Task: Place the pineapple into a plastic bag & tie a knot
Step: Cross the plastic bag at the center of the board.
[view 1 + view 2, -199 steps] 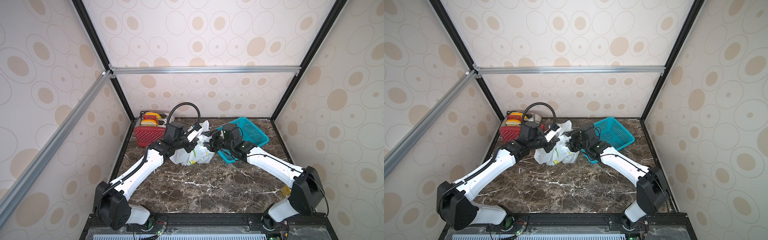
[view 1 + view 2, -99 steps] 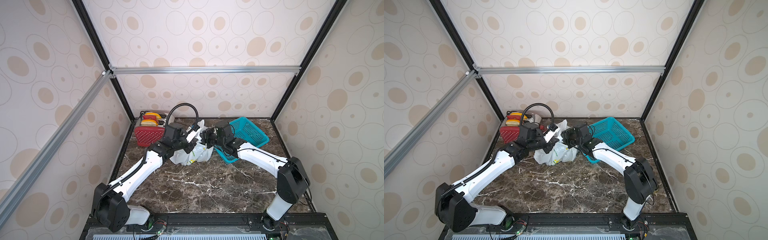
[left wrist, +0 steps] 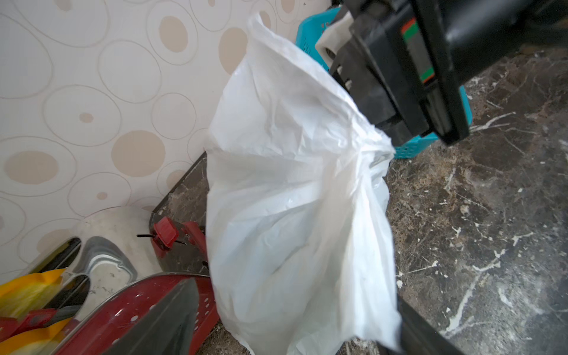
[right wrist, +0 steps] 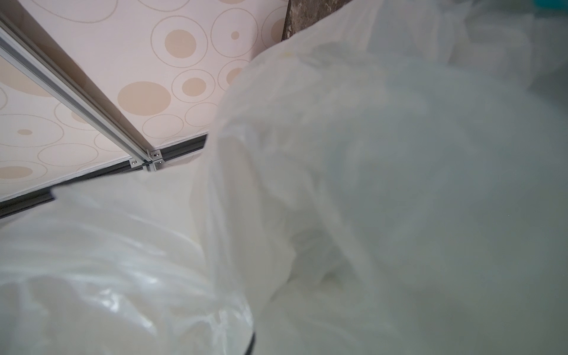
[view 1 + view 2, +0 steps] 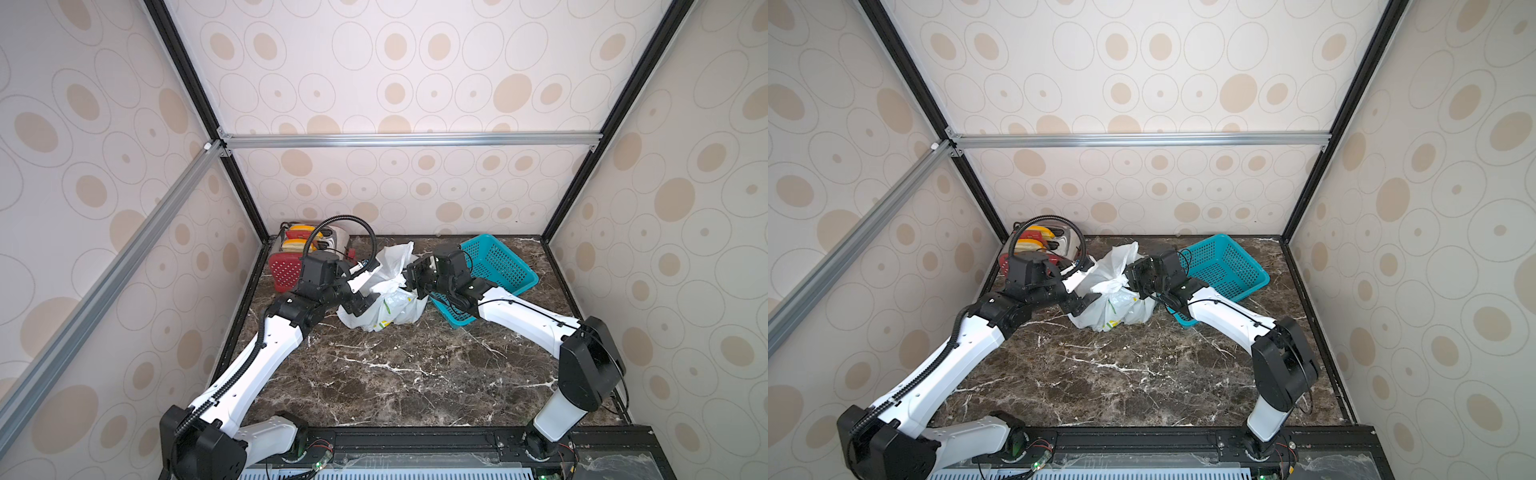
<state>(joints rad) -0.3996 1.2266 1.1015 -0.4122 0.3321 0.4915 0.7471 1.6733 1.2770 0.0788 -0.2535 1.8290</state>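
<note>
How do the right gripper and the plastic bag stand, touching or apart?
Touching. The left wrist view shows the plastic bag pulled into a tight bunch that ends right at the shut right gripper, with no gap between them.

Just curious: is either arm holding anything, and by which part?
The right gripper pinches the plastic bag by its gathered top; the left gripper is open beside the bag, gripping nothing.

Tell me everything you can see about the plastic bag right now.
The bag is thin, crinkled, whitish translucent plastic with yellow and green print low on its side. It sits bulging on the marble table beside the teal basket. Its top is gathered into a neck pinched by the shut right tool; a loose flap stands up behind. The open left tool flanks its other side.
</note>
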